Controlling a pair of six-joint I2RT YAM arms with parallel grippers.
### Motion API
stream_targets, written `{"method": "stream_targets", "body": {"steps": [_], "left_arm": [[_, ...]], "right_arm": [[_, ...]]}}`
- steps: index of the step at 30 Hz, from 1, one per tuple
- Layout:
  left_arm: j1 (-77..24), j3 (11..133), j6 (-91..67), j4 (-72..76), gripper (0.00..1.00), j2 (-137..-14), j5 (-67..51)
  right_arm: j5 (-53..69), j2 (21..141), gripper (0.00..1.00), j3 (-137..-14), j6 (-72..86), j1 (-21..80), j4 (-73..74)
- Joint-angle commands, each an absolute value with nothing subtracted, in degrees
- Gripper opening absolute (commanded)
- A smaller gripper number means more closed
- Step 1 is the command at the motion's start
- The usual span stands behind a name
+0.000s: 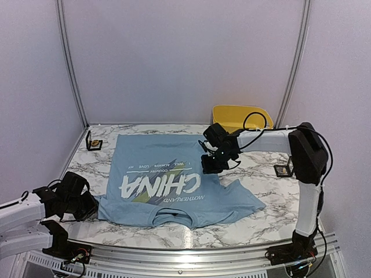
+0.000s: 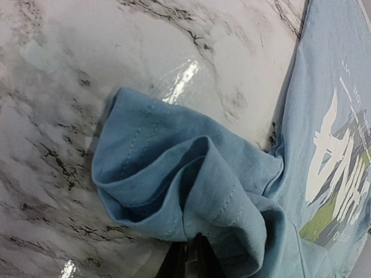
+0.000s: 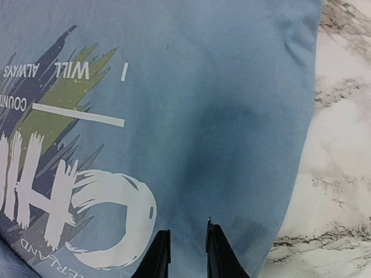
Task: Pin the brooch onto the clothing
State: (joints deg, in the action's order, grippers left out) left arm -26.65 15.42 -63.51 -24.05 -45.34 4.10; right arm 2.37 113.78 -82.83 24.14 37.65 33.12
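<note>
The T-shirt [image 1: 168, 179] lay flat at table centre. I observed the left gripper [image 2: 194, 250] low at 8 o'clock, pinching its bunched sleeve; the right gripper [image 3: 186, 230], arm reaching forward, hovered at 2 o'clock, fingers narrowly apart, empty

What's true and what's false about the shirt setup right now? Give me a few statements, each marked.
1. The T-shirt lies on the marble table with its print facing up. True.
2. The yellow bin sits at the near edge, by the arm bases. False: it is at the back right, against the wall.
3. The right gripper is above the shirt, just beside the big letter C. True.
4. The left gripper is over the middle of the print. False: it is at the bunched sleeve, at the shirt's edge.
5. The right gripper holds a brooch. False: there is a gap between its fingers, with only shirt fabric showing through it.
</note>
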Motion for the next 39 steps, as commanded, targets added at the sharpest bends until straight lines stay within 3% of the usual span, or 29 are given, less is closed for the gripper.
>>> {"method": "stream_targets", "body": {"steps": [1,7,13,17,26,28,31,33,36,39], "left_arm": [[-27.0,16.5,-62.5,-23.7,0.01,-44.3,3.6],[-27.0,18.4,-62.4,-27.8,0.0,-42.5,4.2],[-27.1,29.1,-60.6,-48.7,0.0,-38.4,11.1],[-27.1,32.2,-62.0,-58.2,0.0,-38.1,5.4],[-27.9,33.8,-59.4,-59.9,0.0,-44.5,1.5],[-27.8,33.9,-59.3,-59.7,0.08,-45.6,2.2],[-27.8,39.1,-54.5,-62.3,0.33,-47.3,15.1],[-27.8,43.8,-52.0,-63.6,0.43,-47.6,21.2],[-28.2,47.2,-51.4,-62.8,0.45,-46.6,21.9],[-31.5,45.7,-50.7,-58.0,0.31,-45.7,18.7]], "right_arm": [[4.6,116.8,0.18,-85.2,22.5,37.9,28.7],[2.5,120.4,0.18,-85.7,22.2,37.3,26.6],[0.3,126.0,0.15,-88.5,21.2,33.3,26.3],[-4.3,127.6,0.15,-91.0,17.7,32.8,26.5],[-4.9,121.8,0.17,-91.4,9.6,34.9,29.3],[-5.4,118.7,0.19,-91.2,7.8,35.8,29.9],[-5.9,113.4,0.21,-89.7,5.9,37.4,30.5],[-6.0,109.7,0.22,-87.4,5.3,38.7,31.2],[-4.8,104.5,0.19,-81.8,5.7,41.4,32.2],[-0.8,100.2,0.09,-75.1,7.8,45.8,33.1]]}}
